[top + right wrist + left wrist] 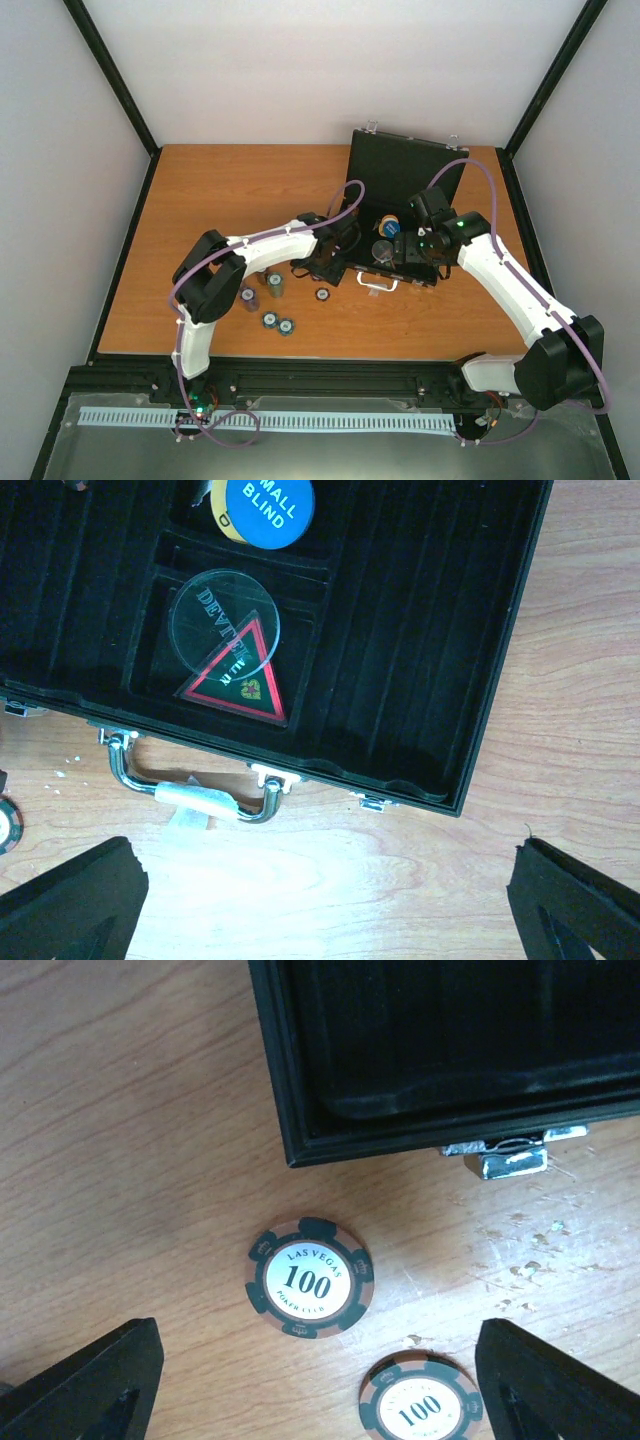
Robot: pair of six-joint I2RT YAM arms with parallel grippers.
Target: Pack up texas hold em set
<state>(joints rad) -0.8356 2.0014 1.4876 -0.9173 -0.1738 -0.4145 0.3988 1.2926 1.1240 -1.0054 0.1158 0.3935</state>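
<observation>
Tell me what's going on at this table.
Two robot arms are packing a poker set into the open black case. The blue disc, a clear dealer disc and the triangular token already lie in its tray. The left gripper hovers open over loose chips on the table beside the case's corner, holding nothing. The right gripper hovers open above the case's handle, also empty. Several more chips wait on the table.

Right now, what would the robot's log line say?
case: open | left jaws: open, above loose chip | right jaws: open, by handle | other chips: outside case
</observation>
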